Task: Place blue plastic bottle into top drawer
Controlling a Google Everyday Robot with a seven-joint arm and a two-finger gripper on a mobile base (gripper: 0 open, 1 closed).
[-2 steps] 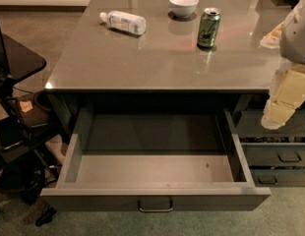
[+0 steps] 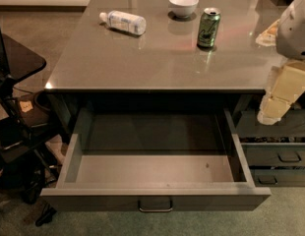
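Observation:
The blue plastic bottle (image 2: 123,21) lies on its side at the far left of the grey desk top (image 2: 142,63), white cap pointing left. The top drawer (image 2: 155,198) is pulled wide open below the desk's front edge; its grey inside holds nothing, and a small metal loop handle (image 2: 155,206) sits at the middle of its front. My gripper (image 2: 271,113) hangs at the right edge of the view, cream-coloured, pointing down beside the drawer's right side, far from the bottle. It holds nothing that I can see.
A green soda can (image 2: 208,27) and a white bowl (image 2: 183,4) stand at the back of the desk top. Narrower grey drawers (image 2: 280,156) with dark handles are at the lower right. A black stand with cables (image 2: 15,132) is at the left.

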